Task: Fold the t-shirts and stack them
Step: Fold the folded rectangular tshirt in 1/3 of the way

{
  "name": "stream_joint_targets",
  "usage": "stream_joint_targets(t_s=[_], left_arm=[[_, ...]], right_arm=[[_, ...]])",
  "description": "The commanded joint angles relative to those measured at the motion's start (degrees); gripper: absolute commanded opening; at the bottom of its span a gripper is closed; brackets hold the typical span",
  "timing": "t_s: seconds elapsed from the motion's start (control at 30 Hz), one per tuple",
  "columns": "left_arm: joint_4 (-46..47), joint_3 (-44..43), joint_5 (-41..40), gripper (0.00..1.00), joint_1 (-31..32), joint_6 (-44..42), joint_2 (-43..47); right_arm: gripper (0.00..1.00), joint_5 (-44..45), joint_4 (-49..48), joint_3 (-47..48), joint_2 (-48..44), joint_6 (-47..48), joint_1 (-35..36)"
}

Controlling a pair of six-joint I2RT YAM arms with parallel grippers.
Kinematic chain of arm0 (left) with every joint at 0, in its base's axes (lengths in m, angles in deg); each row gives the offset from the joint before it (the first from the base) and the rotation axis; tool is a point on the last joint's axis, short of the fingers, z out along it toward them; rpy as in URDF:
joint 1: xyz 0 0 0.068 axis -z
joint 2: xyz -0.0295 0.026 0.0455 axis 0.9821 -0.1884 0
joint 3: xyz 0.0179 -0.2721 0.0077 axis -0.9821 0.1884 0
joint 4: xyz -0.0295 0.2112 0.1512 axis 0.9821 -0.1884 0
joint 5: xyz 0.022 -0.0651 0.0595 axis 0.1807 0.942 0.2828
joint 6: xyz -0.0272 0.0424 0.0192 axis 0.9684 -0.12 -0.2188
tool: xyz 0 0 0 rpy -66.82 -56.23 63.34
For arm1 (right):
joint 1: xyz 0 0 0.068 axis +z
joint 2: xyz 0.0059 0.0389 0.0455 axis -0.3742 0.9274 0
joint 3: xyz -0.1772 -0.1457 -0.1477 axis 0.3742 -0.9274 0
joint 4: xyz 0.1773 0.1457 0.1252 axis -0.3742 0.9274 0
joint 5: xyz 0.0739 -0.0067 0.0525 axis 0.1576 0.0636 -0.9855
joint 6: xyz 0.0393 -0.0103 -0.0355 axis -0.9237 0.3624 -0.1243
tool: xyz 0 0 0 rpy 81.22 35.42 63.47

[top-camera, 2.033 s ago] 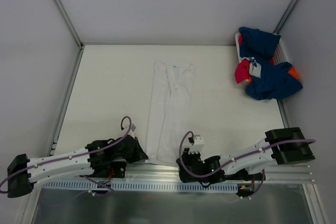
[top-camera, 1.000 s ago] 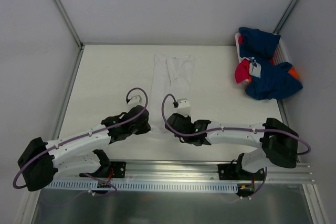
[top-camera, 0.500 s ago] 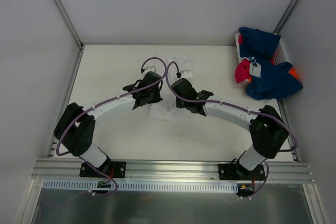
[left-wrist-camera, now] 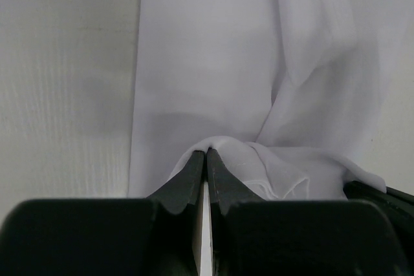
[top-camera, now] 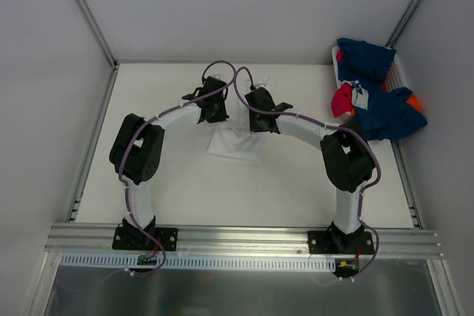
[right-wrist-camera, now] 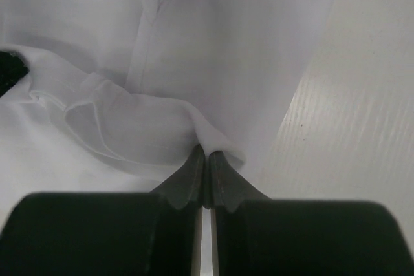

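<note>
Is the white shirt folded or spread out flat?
Half folded. The white shirt is doubled over on itself, and the left gripper and right gripper each pinch a bunched edge above the lower layer.

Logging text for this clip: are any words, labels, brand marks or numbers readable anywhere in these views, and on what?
No text can be read in any view.
A small white tag on the heap of navy t-shirts: too small to read.
On the white t-shirt: plain cloth in both wrist views, no print showing.
On the table: no marks visible.
</note>
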Motion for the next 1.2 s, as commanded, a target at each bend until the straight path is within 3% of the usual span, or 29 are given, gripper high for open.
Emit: stream_joint_targets(t_s=[0.0,0.07,0.1,0.17,0.2,0.23,0.3,0.33,0.47,0.63,0.73,0.77,0.83,0.87,0.9,1.17], left_arm=[[0.48,-4.5,4.03,0.0,-1.13,-2.72,-4.14],[0.56,-6.17,4.39,0.0,-1.57,-2.98,-6.51],[0.48,-6.61,4.39,0.15,-1.66,-2.98,-7.22],[0.48,-7.93,2.81,0.3,-1.75,-3.33,-8.45],[0.56,-8.46,2.11,0.44,-1.84,-3.51,-8.54],[0.48,-9.51,1.23,0.57,-1.84,-4.47,-8.19],[0.48,-10.13,-1.49,0.59,-1.84,-5.27,-6.79],[0.48,-9.96,-2.63,0.72,-1.84,-5.79,-4.52],[0.48,-8.73,-7.29,0.74,-1.75,-7.73,2.6],[0.3,-2.59,-7.04,0.75,-1.66,-6.77,12.54],[0.48,2.51,-4.32,0.62,-0.96,-4.13,17.36],[0.56,3.57,-3.27,0.3,-0.52,-3.43,18.08],[0.48,5.68,0.6,0.0,0.88,-2.02,18.79],[0.56,6.21,1.48,0.0,1.5,-1.32,18.53],[0.65,7.17,2.1,0.0,2.81,-0.97,17.83],[3.63,11.66,6.85,0.0,5.89,2.38,13.7]], right_arm=[[0.03,-2.89,1.34,3.81,3.37,1.26,-0.66],[0.17,-2.81,1.52,4.95,4.52,1.09,-0.93],[0.42,-2.2,1.52,5.39,5.48,1.0,-1.19],[0.54,-0.8,1.52,6.53,5.93,1.61,-1.36],[0.58,0.6,1.52,6.97,6.02,2.22,-1.54],[0.58,1.22,1.78,7.59,5.84,2.84,-1.8],[0.59,3.06,2.4,9.78,4.97,4.94,-2.24],[0.59,3.69,3.27,10.4,3.48,5.65,-2.24],[0.64,7.2,3.63,10.58,-2.58,8.38,-2.24],[0.64,7.48,4.86,7.51,-9.97,9.26,-2.24],[0.62,3.44,2.76,2.24,-14.89,6.56,-1.9],[0.51,2.38,2.14,0.93,-16.99,5.92,-1.63],[0.27,-0.17,1.26,-2.06,-18.24,4.43,-1.37],[0.04,-2.18,1.08,-2.69,-18.76,2.68,-1.11],[0.01,-3.24,0.65,-4.08,-18.85,2.23,-0.93],[0.01,-11.24,-3.31,-7.88,-15.17,-1.64,0.92]])
